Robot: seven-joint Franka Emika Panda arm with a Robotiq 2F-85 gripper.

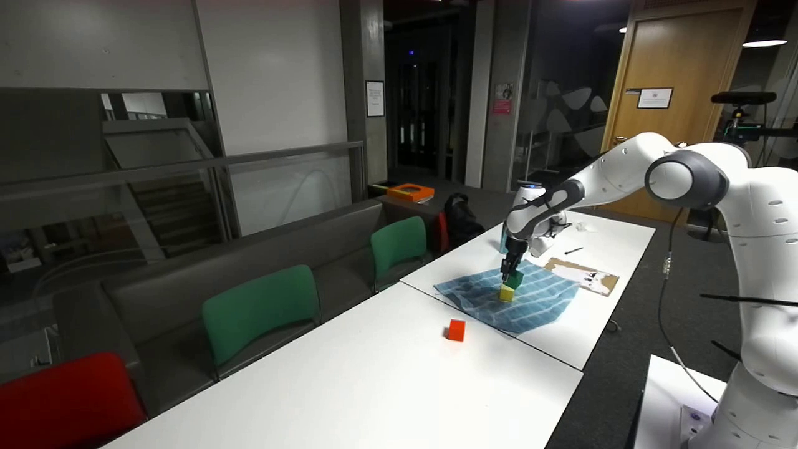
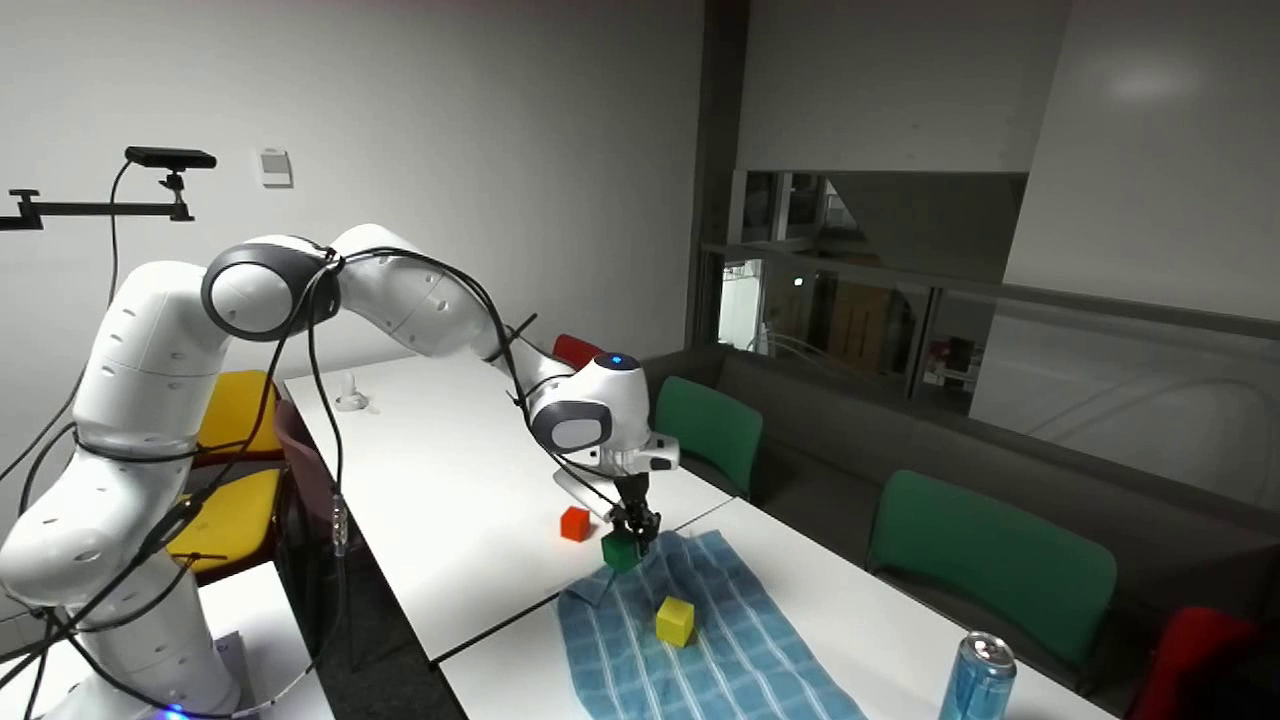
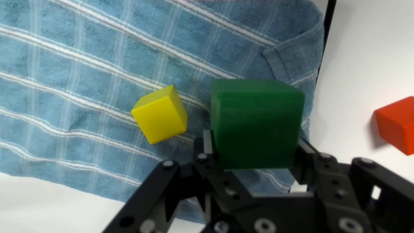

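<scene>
Gripper (image 3: 257,144) clamps grn cube (image 3: 258,126); prob. above towel (image 3: 142,55); ylw cube (image 3: 160,116) nr

The green cube (image 3: 258,129) is deep and dark in tone, the yellow cube (image 3: 161,116) bright, and the red block (image 3: 395,124) an orange-tinged scarlet. The towel (image 3: 81,97) is dusty blue, striped in white and crossed by fainter pale bands. The gripper (image 3: 257,145) is black, the robot arm (image 2: 410,300) white with dark grey joint rings, the tabletop (image 2: 450,460) white, and the drinks can (image 2: 978,682) light blue with a silver top.
</scene>
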